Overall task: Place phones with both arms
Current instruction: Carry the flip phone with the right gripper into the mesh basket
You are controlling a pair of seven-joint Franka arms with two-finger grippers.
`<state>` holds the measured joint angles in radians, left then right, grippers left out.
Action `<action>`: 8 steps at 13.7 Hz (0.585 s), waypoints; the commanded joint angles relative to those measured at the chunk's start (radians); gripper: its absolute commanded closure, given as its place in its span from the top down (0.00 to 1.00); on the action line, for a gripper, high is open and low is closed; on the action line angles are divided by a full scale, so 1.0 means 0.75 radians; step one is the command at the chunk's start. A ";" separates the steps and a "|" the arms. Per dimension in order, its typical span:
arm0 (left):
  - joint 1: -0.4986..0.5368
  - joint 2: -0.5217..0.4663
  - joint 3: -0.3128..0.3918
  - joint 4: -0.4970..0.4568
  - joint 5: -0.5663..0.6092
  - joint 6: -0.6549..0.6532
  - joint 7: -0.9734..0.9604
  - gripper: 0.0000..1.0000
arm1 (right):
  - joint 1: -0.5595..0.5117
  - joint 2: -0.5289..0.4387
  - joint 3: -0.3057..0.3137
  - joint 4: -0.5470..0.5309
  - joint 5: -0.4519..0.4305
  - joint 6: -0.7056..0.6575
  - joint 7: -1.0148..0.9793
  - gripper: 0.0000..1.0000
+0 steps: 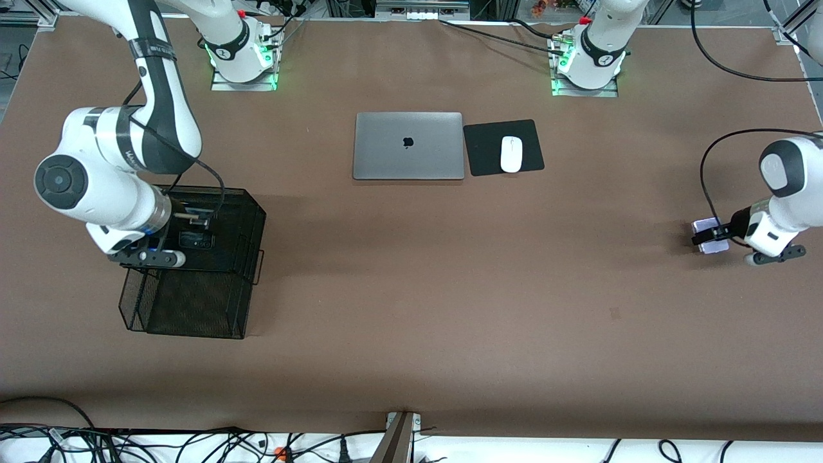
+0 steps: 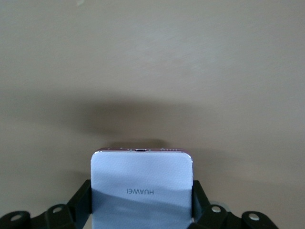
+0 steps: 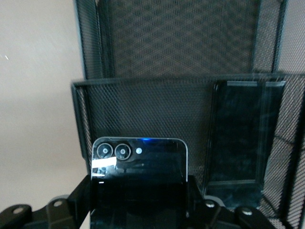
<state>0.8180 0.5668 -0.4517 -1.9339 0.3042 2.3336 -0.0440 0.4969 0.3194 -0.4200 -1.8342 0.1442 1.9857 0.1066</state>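
My right gripper [image 1: 193, 241] is shut on the small squarish black phone [image 1: 198, 242] and holds it over the black mesh organizer [image 1: 193, 315] at the right arm's end of the table. In the right wrist view the phone [image 3: 138, 167] sits between the jaws of that gripper [image 3: 138, 202], camera lenses showing. The long black slab phone [image 3: 240, 138] lies in the organizer's [image 3: 181, 47] neighbouring compartment. My left gripper [image 1: 707, 236] is shut on the pale lavender-white phone [image 1: 715, 247], low over the table at the left arm's end. That phone [image 2: 142, 181] fills the left gripper's [image 2: 142, 210] jaws.
A closed silver laptop [image 1: 409, 146] lies at mid-table near the bases. Beside it a white mouse [image 1: 511, 154] sits on a black pad [image 1: 488, 151]. The brown table [image 1: 450, 289] stretches between the two grippers. Cables run along the front edge.
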 commanded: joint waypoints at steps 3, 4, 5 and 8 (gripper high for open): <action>-0.333 -0.005 0.009 0.124 -0.001 -0.193 -0.286 0.00 | 0.016 -0.082 -0.002 -0.211 0.004 0.209 0.032 0.00; -0.423 -0.003 0.009 0.136 -0.003 -0.219 -0.340 0.00 | 0.016 -0.070 -0.002 -0.225 0.004 0.272 0.032 0.00; -0.499 -0.001 0.009 0.143 -0.003 -0.236 -0.393 0.00 | 0.014 -0.052 -0.002 -0.226 0.004 0.306 0.034 0.00; -0.697 0.023 0.009 0.194 -0.023 -0.238 -0.509 0.00 | 0.014 -0.031 -0.002 -0.232 0.006 0.361 0.054 0.00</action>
<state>0.3690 0.5702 -0.4602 -1.8407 0.3033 2.1911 -0.3952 0.5004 0.3067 -0.4196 -1.9934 0.1442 2.2313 0.1265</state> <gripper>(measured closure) 0.154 0.194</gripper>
